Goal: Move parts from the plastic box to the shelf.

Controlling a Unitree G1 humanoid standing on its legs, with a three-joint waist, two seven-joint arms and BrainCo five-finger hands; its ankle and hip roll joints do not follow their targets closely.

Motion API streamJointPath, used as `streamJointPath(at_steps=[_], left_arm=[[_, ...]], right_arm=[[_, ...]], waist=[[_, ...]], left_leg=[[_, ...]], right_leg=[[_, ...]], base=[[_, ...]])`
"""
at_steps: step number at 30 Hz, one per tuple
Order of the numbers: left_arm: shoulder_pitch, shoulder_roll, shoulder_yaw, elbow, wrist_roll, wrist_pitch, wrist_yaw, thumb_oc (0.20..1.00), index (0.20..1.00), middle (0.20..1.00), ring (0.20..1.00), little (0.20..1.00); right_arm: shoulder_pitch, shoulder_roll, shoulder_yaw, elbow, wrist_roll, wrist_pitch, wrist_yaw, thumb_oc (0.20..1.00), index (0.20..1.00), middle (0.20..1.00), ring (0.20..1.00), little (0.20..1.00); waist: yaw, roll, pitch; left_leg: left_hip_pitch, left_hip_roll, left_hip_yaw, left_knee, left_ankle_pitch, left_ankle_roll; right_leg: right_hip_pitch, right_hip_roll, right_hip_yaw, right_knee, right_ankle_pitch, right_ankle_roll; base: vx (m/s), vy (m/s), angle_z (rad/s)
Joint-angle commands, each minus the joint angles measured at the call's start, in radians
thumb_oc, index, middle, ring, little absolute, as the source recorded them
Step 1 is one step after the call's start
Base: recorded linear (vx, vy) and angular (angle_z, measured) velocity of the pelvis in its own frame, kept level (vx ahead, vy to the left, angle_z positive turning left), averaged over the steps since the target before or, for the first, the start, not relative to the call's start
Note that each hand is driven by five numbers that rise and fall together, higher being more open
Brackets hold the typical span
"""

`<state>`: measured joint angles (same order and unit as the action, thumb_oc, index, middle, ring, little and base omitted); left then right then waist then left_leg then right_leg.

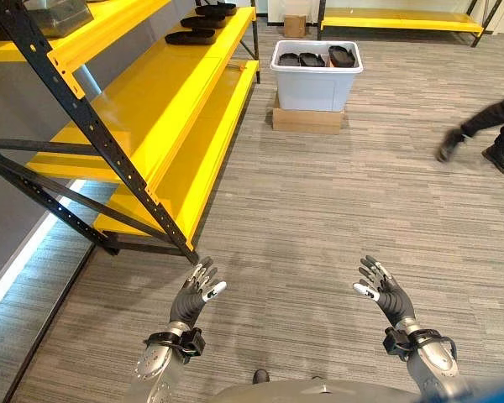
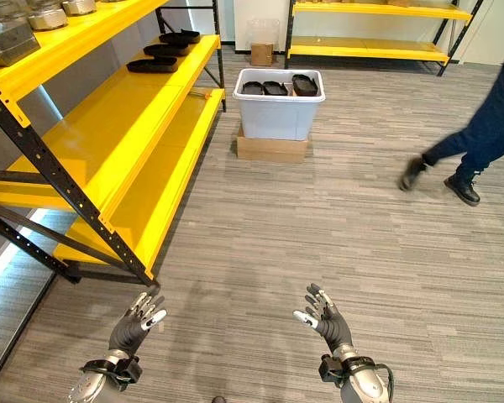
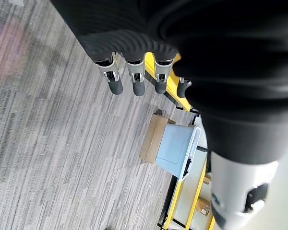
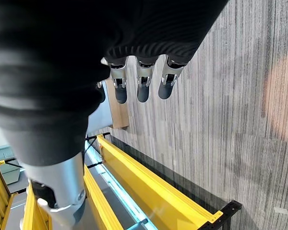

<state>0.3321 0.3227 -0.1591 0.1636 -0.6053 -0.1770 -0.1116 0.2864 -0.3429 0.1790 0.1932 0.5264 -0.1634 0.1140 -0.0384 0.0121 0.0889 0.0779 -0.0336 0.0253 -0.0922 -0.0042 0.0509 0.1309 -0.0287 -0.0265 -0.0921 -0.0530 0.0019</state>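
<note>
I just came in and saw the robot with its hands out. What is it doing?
It is moving black parts from a plastic box onto the yellow shelf. Right now its left hand and right hand are both open, holding nothing, out in front over the floor. The box stands ahead on a flat cardboard box, with dark parts inside. A few parts already lie on the shelf. A person walks past on the right.

Each silver-grey arm ends in a robot hand point(image 1: 198, 290) of silver, dark-tipped fingers point(image 3: 114, 82) under a dark ribbed cover.
</note>
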Motion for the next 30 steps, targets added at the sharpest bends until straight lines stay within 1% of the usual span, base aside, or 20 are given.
streamJointPath(at_steps=[1,15,22,24,25,26,29,30], left_arm=[[-0.036,0.036,0.011,-0.029,0.025,-0.043,-0.02,1.0,1.0,1.0,1.0,1.0],[-0.052,0.033,-0.001,-0.028,0.019,-0.043,-0.018,1.0,1.0,1.0,1.0,1.0],[-0.079,0.037,-0.006,-0.035,-0.009,-0.047,-0.013,1.0,1.0,1.0,1.0,1.0],[-0.098,0.037,-0.011,-0.036,-0.027,-0.047,-0.011,1.0,1.0,1.0,1.0,1.0],[-0.107,0.035,-0.012,-0.035,-0.032,-0.048,-0.008,1.0,1.0,1.0,1.0,1.0],[-0.11,0.035,-0.012,-0.035,-0.031,-0.048,-0.009,1.0,1.0,1.0,1.0,1.0],[-0.108,0.026,-0.009,-0.033,-0.045,-0.046,-0.009,1.0,1.0,1.0,1.0,1.0],[-0.099,0.024,-0.001,-0.037,-0.047,-0.046,-0.01,1.0,1.0,1.0,1.0,1.0]], right_arm=[[-0.013,-0.018,0.026,-0.02,0.02,-0.042,0.012,1.0,1.0,1.0,1.0,1.0],[-0.025,-0.025,0.034,-0.02,0.02,-0.039,0.007,1.0,1.0,1.0,1.0,1.0],[-0.05,-0.032,0.041,-0.018,0.022,-0.038,0.007,1.0,1.0,1.0,1.0,1.0],[-0.064,-0.035,0.04,-0.015,0.022,-0.041,0.007,1.0,1.0,1.0,1.0,1.0],[-0.069,-0.041,0.035,-0.015,0.019,-0.045,0.007,1.0,1.0,1.0,1.0,1.0],[-0.069,-0.044,0.032,-0.017,0.017,-0.047,0.007,1.0,1.0,1.0,1.0,1.0],[-0.072,-0.054,0.031,-0.021,0.019,-0.051,0.011,1.0,1.0,1.0,1.0,1.0],[-0.069,-0.059,0.028,-0.027,0.024,-0.05,0.017,1.0,1.0,1.0,1.0,1.0]], waist=[[0.016,-0.025,-0.075],[0.016,-0.023,-0.075],[0.014,-0.007,-0.067],[0.008,-0.002,-0.053],[0.006,-0.004,-0.041],[0.006,-0.006,-0.034],[0.009,-0.013,-0.027],[0.011,-0.015,-0.028]], left_leg=[[0.01,0.134,-0.034,0.005,-0.019,-0.091],[0.019,0.137,-0.038,0.005,-0.022,-0.09],[0.025,0.147,-0.042,0.007,-0.018,-0.09],[0.005,0.158,-0.046,0.056,-0.023,-0.094],[-0.026,0.166,-0.053,0.109,-0.031,-0.099],[-0.041,0.166,-0.056,0.135,-0.03,-0.103],[-0.059,0.178,-0.072,0.152,-0.01,-0.115],[-0.061,0.187,-0.075,0.166,0.006,-0.121]], right_leg=[[-0.051,-0.15,0.014,0.02,0.102,0.131],[-0.043,-0.147,0.009,0.031,0.09,0.128],[-0.078,-0.138,0.024,0.117,0.053,0.12],[-0.101,-0.123,0.039,0.169,0.031,0.107],[-0.111,-0.116,0.043,0.19,0.02,0.097],[-0.115,-0.112,0.044,0.196,0.018,0.092],[-0.125,-0.093,0.041,0.202,0.015,0.072],[-0.125,-0.08,0.043,0.205,0.011,0.064]], base=[[0.0,0.0,0.0],[0.0,-0.002,0.0],[0.0,-0.037,0.01],[-0.04,-0.104,0.01],[-0.06,-0.122,0.01],[-0.08,-0.137,0.04],[-0.01,-0.149,-0.03],[0.03,-0.128,-0.01]])
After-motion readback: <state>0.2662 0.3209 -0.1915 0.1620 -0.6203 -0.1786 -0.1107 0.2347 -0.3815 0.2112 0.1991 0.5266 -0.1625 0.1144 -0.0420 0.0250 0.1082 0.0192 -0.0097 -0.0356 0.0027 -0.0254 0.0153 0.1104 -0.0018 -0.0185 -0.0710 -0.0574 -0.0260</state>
